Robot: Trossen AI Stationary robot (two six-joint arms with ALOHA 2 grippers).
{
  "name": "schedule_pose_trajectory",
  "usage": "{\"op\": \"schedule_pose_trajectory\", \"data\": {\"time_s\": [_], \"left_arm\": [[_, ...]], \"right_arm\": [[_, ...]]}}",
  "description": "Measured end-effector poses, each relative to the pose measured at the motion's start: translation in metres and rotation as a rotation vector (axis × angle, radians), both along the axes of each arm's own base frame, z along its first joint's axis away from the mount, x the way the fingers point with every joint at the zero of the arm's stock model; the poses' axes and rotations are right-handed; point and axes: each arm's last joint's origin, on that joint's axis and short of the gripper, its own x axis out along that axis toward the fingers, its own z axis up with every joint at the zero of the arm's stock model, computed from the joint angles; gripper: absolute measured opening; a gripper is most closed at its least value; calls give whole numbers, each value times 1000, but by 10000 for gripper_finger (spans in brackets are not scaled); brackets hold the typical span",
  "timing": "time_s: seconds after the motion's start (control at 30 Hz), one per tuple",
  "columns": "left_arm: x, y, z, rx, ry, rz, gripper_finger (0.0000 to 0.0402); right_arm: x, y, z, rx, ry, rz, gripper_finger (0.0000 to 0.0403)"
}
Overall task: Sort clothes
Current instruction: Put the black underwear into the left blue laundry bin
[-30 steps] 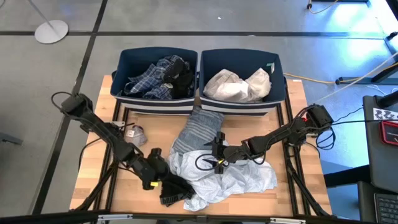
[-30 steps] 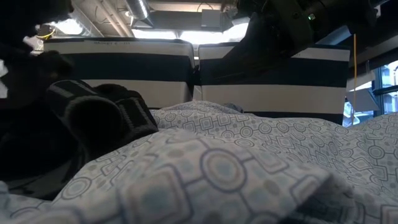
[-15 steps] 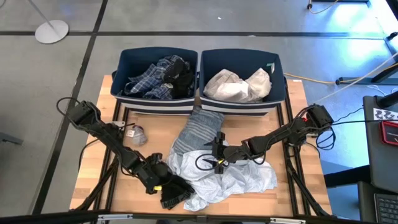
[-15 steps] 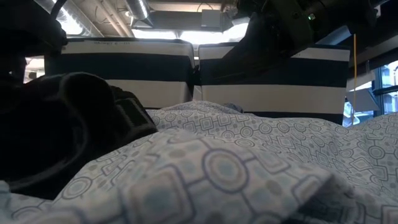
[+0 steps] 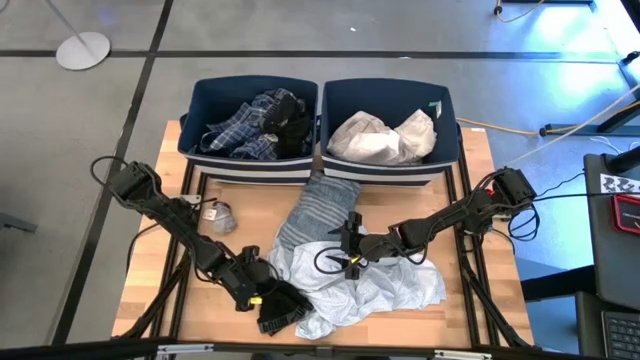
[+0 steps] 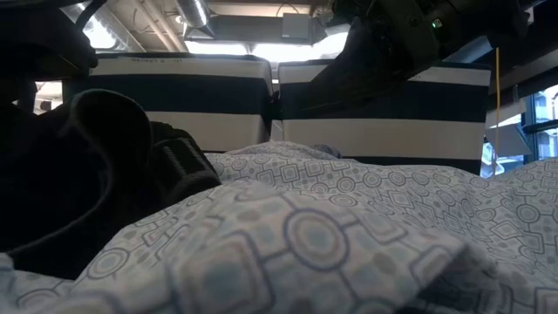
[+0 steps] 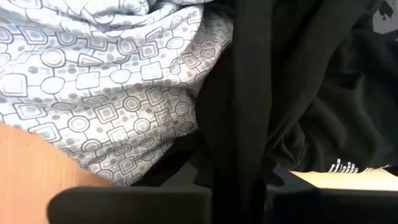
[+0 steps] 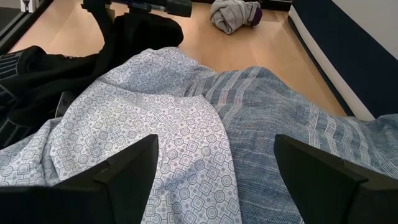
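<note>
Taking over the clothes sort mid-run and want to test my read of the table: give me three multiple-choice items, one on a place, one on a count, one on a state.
1. Where is the plaid garment?
A. in the left bin
B. on the table
C. in the right bin

2. How many navy bins stand at the table's far edge?
A. one
B. two
C. three

3. How do the right gripper's jaws stand?
A. shut on the patterned shirt
B. shut and empty
C. open above the clothes

Answers: 1 A, it lies inside the left bin in the high view. 2 B, that bin and the right bin. 3 C, the right wrist view shows them spread over the patterned shirt.
</note>
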Motion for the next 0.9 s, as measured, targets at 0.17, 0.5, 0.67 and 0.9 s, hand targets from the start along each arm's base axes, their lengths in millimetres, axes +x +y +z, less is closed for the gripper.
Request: {"op": "schedule_pose_trajectory", "data": {"time_s": [0.17, 0.5, 0.67, 0.9], "left_arm": [[3, -3, 10, 9, 7, -30, 27], [7, -3, 76, 35, -88, -64, 25], [4, 3, 114, 30, -223, -75, 31], [-1, 27, 168, 160, -469, -69, 29]], "right_arm": [[0, 0, 0, -2, 0, 1, 321], [1, -2, 0, -4, -3, -9, 321], [1, -2, 0, -4, -3, -8, 321], [1, -2, 0, -4, -4, -8, 321]]}}
